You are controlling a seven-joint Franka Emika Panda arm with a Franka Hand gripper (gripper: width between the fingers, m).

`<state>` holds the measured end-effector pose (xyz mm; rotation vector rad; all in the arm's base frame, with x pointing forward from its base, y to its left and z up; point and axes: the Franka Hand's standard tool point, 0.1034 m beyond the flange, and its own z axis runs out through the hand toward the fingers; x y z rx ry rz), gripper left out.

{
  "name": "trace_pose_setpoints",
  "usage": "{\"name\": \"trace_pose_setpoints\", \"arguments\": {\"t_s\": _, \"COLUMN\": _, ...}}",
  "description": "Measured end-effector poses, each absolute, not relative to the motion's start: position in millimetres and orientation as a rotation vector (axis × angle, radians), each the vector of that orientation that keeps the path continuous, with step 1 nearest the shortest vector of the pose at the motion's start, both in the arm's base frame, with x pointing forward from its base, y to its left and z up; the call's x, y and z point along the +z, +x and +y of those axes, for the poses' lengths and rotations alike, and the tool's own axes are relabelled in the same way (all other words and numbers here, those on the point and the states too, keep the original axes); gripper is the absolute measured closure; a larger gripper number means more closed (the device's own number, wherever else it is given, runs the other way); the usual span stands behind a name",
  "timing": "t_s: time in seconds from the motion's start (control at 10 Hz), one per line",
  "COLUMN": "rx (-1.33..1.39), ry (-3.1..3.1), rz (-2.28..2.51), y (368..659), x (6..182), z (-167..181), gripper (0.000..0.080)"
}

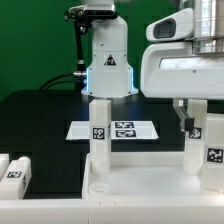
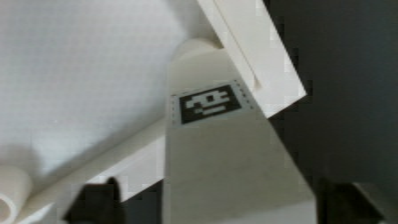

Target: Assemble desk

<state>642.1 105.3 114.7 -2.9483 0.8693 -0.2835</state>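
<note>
The white desk tabletop [image 1: 130, 195] lies at the front with three white legs standing upright in it. One leg [image 1: 99, 140] stands at the exterior view's left, the other [image 1: 212, 145] two at its right. My gripper [image 1: 191, 122] hangs right at one of the right legs. In the wrist view this tagged leg [image 2: 222, 150] stands between my dark fingers [image 2: 96, 202], with a gap on each side. The jaws are open around it. The tabletop's inner face [image 2: 80, 80] and rim [image 2: 249, 50] show behind it.
Two loose white legs [image 1: 14, 172] lie on the black table at the exterior view's left front. The marker board [image 1: 112, 129] lies flat behind the tabletop. The robot's base [image 1: 108, 60] stands at the back.
</note>
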Motion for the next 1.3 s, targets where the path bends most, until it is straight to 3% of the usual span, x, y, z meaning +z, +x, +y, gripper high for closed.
{"name": "trace_pose_setpoints", "arguments": {"t_s": 0.2, "rx": -0.281, "ry": -2.926, "rz": 0.931, "y": 642, "x": 114.7, "z": 105, "gripper": 0.0515}}
{"name": "trace_pose_setpoints", "arguments": {"t_s": 0.6, "rx": -0.212, "ry": -2.611, "rz": 1.585, "y": 640, "x": 113.6, "z": 98, "gripper": 0.0514}}
{"name": "trace_pose_setpoints", "arguments": {"t_s": 1.0, "rx": -0.104, "ry": -1.792, "rz": 2.411, "y": 635, "x": 112.2, "z": 111, "gripper": 0.0512}}
{"name": "trace_pose_setpoints", "arguments": {"t_s": 1.3, "rx": -0.100, "ry": -1.667, "rz": 2.481, "y": 636, "x": 112.4, "z": 116, "gripper": 0.0512}}
